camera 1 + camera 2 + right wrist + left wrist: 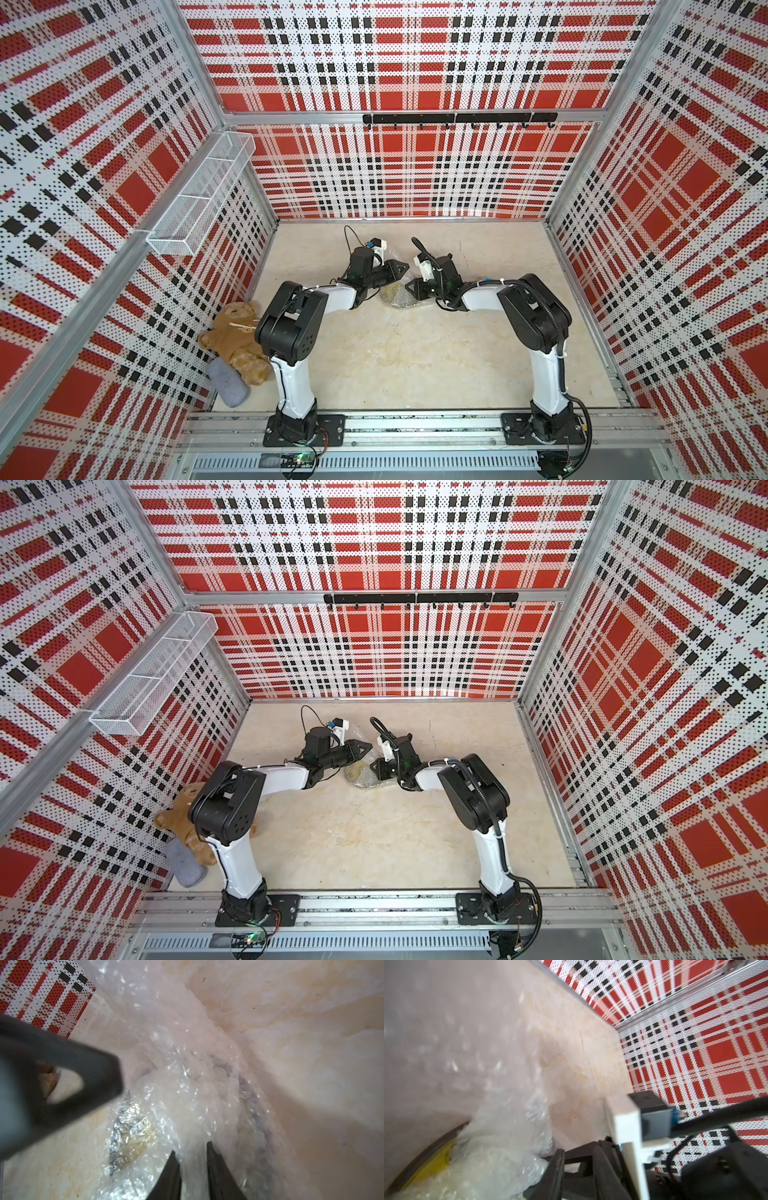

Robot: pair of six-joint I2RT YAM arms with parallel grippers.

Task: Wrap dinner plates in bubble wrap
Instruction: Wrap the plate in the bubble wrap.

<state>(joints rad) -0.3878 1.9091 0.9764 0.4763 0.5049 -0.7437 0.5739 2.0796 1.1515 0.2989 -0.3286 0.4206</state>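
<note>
Because the bubble wrap lies all over it, the yellow plate shows only in bits. In the left wrist view, a slice of yellow with a dark rim peeks out from under the clear, shiny sheet. In the right wrist view, the rim is a grey curve under the bubbles, and a yellow patch shines through. The wrap is crumpled and whitish, full of little round bubbles.

The wrapped plate sits on the pale table, toward the back and near the middle, between the two grippers. In both top views it looks small, and the arms cover much of it.

The right gripper has its two dark fingers a little apart, with wrap bunched in the gap. I cannot tell if they squeeze it. The left gripper is just beside the wrapped plate. Its jaws are a little apart. Much of the left wrist view is a foggy blur.
</note>
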